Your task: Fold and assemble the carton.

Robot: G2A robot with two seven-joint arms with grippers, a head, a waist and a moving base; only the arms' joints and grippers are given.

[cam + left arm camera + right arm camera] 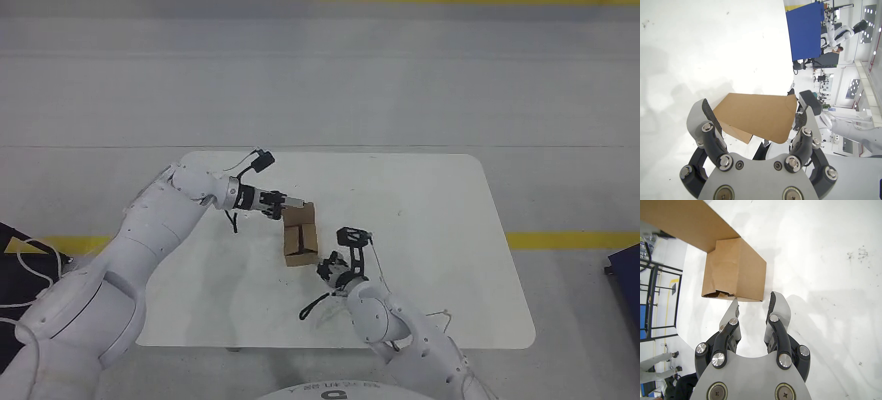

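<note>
Brown cardboard carton (300, 232) stands near the middle of your white tabletop (430, 230), with one flap (761, 121) sticking out. Your left pincer (753, 111) is spread wide, and that flap lies between its fingers (710, 113). Your right pincer (753, 297) is released, its fingertips (772, 300) just beside the carton's lower edge.

White worktop (430, 230), rounded corners, w/ small dark scuff marks (857, 254) in places. Brown carton (300, 238) stands directly on it, approx. mid-worktop, one flap open.
</note>
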